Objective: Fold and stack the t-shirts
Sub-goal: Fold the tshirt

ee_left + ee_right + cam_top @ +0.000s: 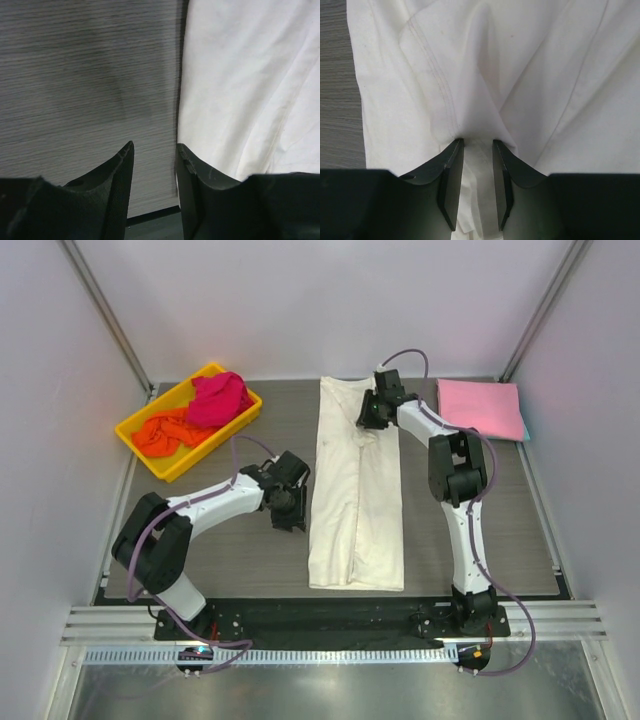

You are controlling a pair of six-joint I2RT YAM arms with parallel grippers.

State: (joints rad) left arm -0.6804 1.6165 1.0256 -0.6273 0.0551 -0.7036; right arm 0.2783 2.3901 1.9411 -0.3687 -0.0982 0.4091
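Cloth of the cream-white t-shirt (355, 500), a long folded strip, lies loose between the parted jaws of the right gripper (477, 150) at the shirt's far end, we think for lifting this end over. The left gripper (155, 150) hovers just beside the shirt's left edge, jaws apart and empty, probably ready to help. Right of the shirt lies a folded pink t-shirt (480, 408); under it only a teal edge (524, 430) shows. How many layers lie between those jaws, we cannot tell.

walls (320, 300): plain pale white | table (250, 565): dark grey woodgrain
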